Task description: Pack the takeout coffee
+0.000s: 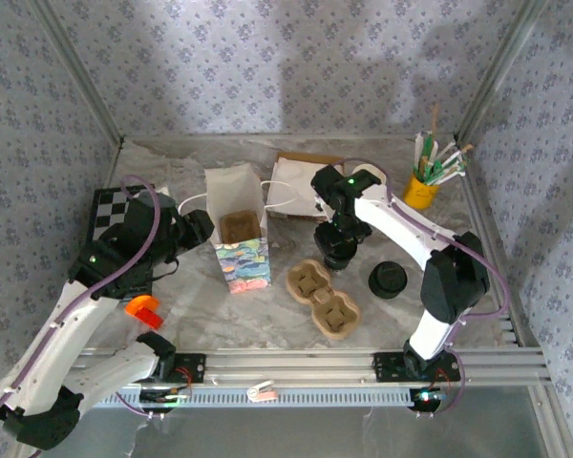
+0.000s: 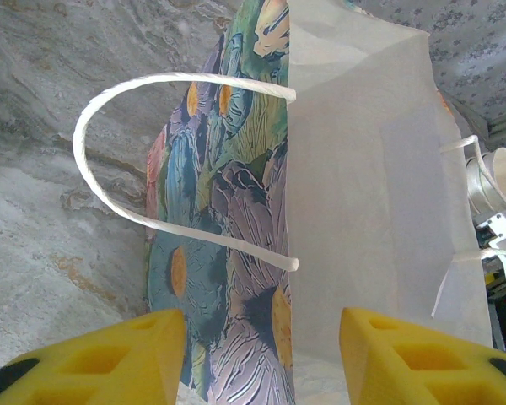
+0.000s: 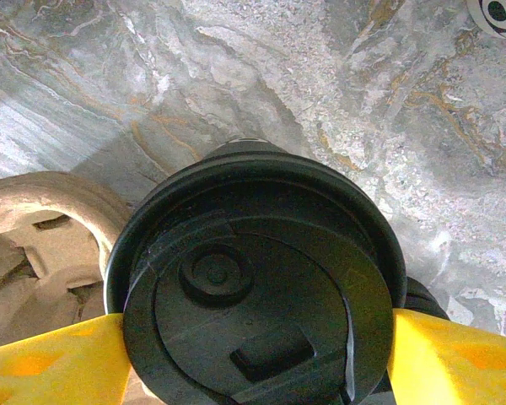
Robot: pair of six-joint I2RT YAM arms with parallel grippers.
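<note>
Here the coffee (image 3: 253,287) stands upright on the table (image 1: 267,320), just beside the far end of the tray (image 1: 323,296) and not in a hollow. We look straight down on its round black lid. The right gripper (image 1: 338,250) hangs over it, its yellow fingers (image 3: 42,363) set wide on either side of the cup and meeting the lid's edge. We cannot tell whether they press on it. A low black round piece (image 1: 388,280) sits on the table near the tray's right. Left of the tray stands the bag (image 1: 241,240), mouth up, with painted sides and white handles. The left gripper (image 2: 261,359) is close at the bag's left, its jaws half apart and holding nothing, with the bag's corner edge in line with the gap.
</note>
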